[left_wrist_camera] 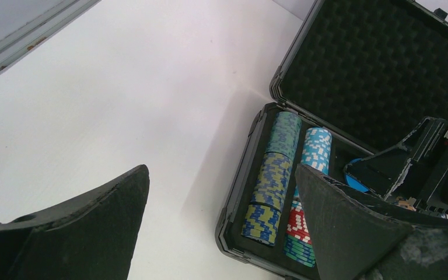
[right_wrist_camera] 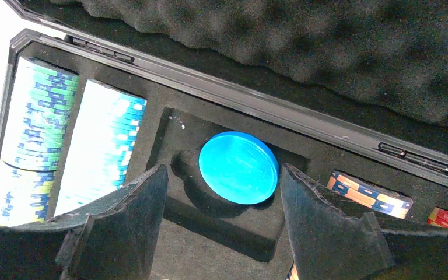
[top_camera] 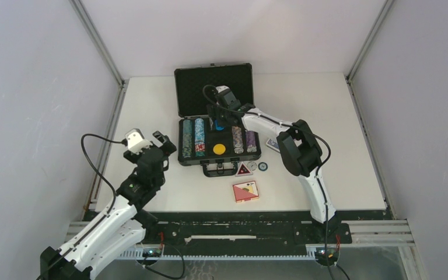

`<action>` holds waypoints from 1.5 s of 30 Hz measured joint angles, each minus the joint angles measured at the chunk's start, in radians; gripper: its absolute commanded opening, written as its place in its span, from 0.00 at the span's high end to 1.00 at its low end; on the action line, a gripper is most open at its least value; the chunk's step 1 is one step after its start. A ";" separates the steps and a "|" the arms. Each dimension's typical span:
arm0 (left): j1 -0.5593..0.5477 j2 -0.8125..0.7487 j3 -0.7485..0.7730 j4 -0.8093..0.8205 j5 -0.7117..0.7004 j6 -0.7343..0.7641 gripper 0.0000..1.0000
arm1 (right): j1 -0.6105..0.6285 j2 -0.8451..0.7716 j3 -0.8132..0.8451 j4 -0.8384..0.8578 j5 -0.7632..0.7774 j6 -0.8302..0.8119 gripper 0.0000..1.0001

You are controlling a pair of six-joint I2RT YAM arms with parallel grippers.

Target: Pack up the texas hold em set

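The black briefcase (top_camera: 180,149) lies open mid-table, its foam-lined lid (top_camera: 213,87) raised at the back. Rows of poker chips (top_camera: 193,137) fill its side slots, and a yellow round button (top_camera: 219,149) sits in the middle. My right gripper (top_camera: 220,119) hangs open over the rear centre compartment. In the right wrist view a blue round button (right_wrist_camera: 239,167) lies in the foam recess just past the right gripper (right_wrist_camera: 224,198), touching neither finger. My left gripper (top_camera: 151,143) is wide open and empty over bare table, left of the case. The left wrist view shows the chips (left_wrist_camera: 277,169).
In front of the case lie a red triangular button (top_camera: 244,170), two small round buttons (top_camera: 252,165) and a red card deck (top_camera: 245,191). A blue deck (top_camera: 272,143) shows partly under my right arm. Frame posts and walls bound the table.
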State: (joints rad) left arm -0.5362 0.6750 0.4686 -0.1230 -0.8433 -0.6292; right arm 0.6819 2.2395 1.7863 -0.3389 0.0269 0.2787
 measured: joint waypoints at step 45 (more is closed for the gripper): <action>0.000 -0.024 0.000 -0.007 -0.001 0.000 0.00 | 0.047 -0.059 0.072 -0.130 0.127 -0.070 0.32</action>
State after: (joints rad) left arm -0.5362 0.6506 0.4686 -0.1299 -0.8440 -0.6289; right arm 0.7288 2.1803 1.8584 -0.4686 0.1535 0.2085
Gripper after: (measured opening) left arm 0.997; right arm 0.696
